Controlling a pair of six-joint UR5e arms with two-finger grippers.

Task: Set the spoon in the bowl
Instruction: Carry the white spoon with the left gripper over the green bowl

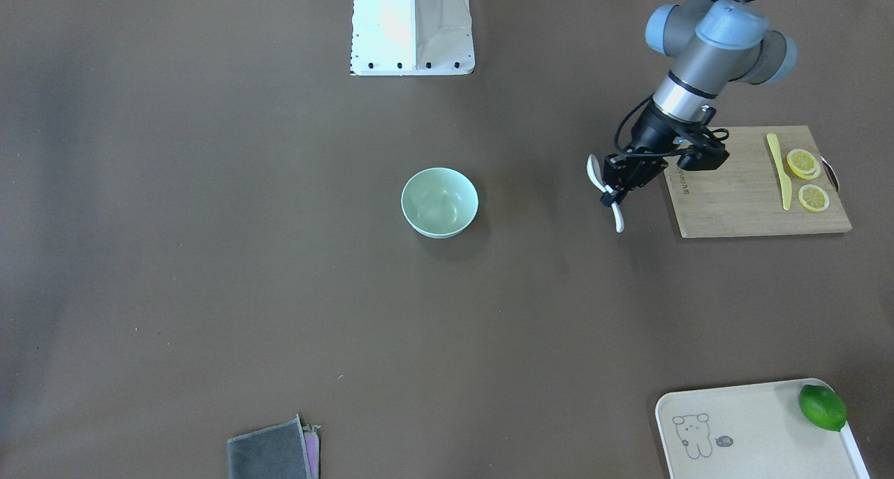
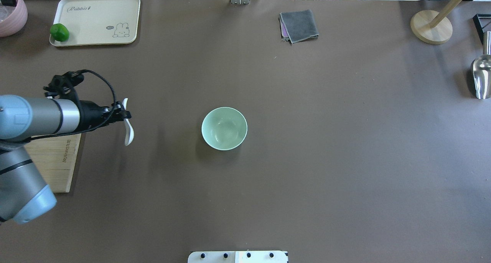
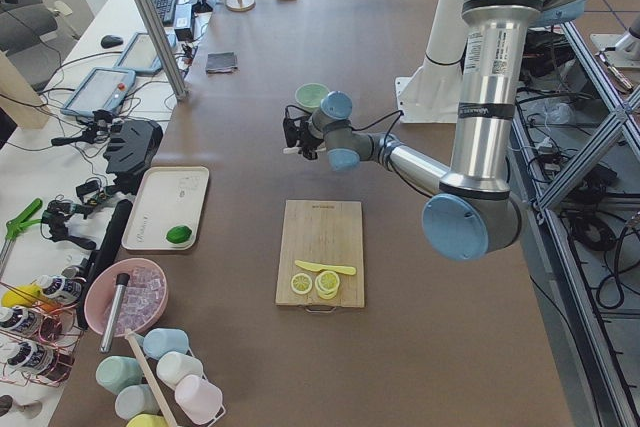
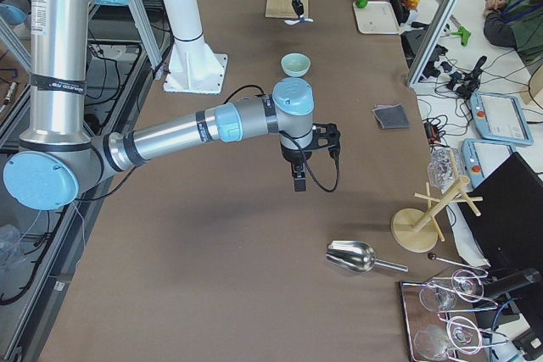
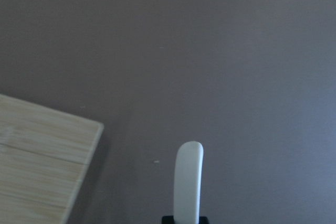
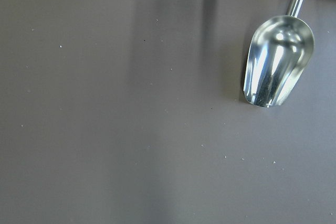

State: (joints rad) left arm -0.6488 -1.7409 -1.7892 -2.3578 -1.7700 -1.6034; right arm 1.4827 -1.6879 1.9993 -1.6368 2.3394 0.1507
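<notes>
The white soup spoon [image 2: 129,133] is gripped near its middle by the left gripper [image 2: 123,115], whose jaws are closed on it, and it is held off the table. The mint-green bowl [image 2: 224,128] is seen upright at the table's middle, well to the right of the spoon in the overhead view. A bamboo cutting board [image 1: 740,193] lies near the gripper, to its left there. How far the right gripper [image 4: 299,182] is opened cannot be told; a metal scoop [image 6: 278,66] lies on the table near it.
</notes>
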